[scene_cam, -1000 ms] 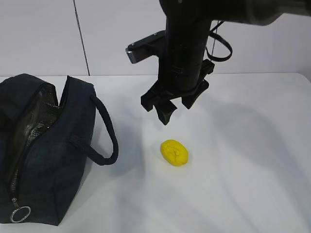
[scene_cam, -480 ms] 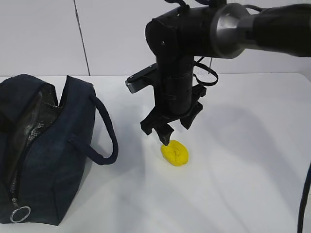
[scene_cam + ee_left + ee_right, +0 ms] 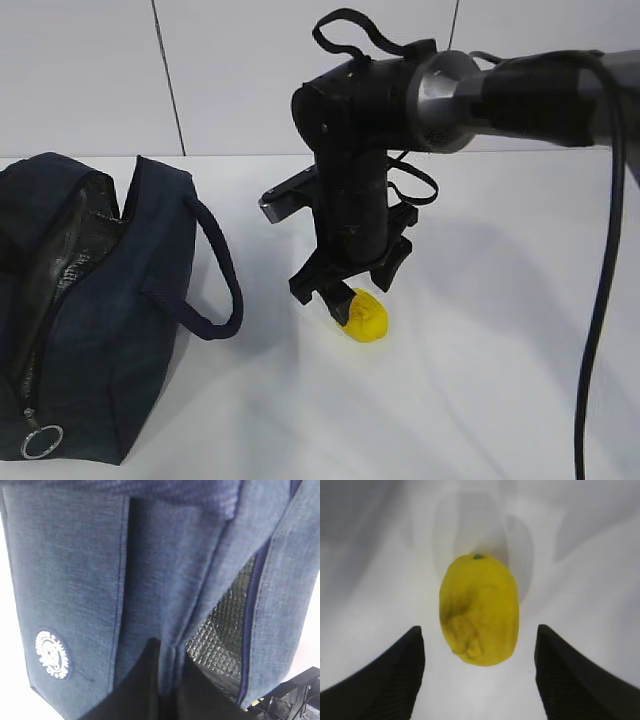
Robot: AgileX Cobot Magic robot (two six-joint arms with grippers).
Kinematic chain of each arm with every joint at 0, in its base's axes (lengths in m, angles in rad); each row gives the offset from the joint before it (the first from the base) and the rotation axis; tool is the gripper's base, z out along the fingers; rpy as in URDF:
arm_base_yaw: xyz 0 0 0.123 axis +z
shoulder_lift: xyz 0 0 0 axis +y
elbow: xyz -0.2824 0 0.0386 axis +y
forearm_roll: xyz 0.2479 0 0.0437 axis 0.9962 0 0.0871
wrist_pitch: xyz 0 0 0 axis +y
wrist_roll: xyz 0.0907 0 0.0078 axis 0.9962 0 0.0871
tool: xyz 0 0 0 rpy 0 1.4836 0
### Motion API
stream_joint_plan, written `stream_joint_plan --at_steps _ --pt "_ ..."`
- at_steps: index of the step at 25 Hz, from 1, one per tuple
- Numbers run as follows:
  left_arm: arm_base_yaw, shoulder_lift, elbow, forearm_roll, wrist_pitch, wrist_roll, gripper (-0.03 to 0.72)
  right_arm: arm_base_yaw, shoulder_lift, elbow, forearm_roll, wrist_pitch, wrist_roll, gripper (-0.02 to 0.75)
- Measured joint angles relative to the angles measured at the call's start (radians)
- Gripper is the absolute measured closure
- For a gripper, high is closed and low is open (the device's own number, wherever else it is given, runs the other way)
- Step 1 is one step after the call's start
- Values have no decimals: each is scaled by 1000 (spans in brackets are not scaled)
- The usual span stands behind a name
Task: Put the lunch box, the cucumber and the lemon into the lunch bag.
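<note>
The yellow lemon (image 3: 367, 320) lies on the white table, also in the right wrist view (image 3: 479, 610). My right gripper (image 3: 355, 300) is open, low over the lemon, with a finger on each side of its near end (image 3: 479, 629) and not touching it. The dark navy lunch bag (image 3: 90, 310) stands at the left with its top unzipped, showing silver lining. In the left wrist view my left gripper (image 3: 167, 647) is shut on a fold of the bag's fabric (image 3: 75, 570) by the opening. The lunch box and the cucumber are out of view.
The bag's loop handle (image 3: 222, 285) sticks out toward the lemon. Its metal ring pull (image 3: 42, 441) hangs at the front left. A white round logo (image 3: 51, 654) marks the bag's side. A white wall stands behind the table (image 3: 520, 330).
My right gripper has come down from above the table until its open fingers straddle the lemon. The bag and the lemon have not moved.
</note>
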Motion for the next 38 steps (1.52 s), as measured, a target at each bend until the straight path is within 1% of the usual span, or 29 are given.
stream_joint_plan --at_steps 10,24,26,31,38 --pt "0 0 0 4 0 0 692 -27 52 0 4 -2 0 239" --pt "0 0 0 4 0 0 692 -30 86 0 19 -5 0 241" --pt "0 0 0 4 0 0 692 -30 86 0 19 -8 0 260" --pt "0 0 0 4 0 0 692 -30 86 0 19 -8 0 339" --pt "0 0 0 4 0 0 692 -30 86 0 23 -8 0 362"
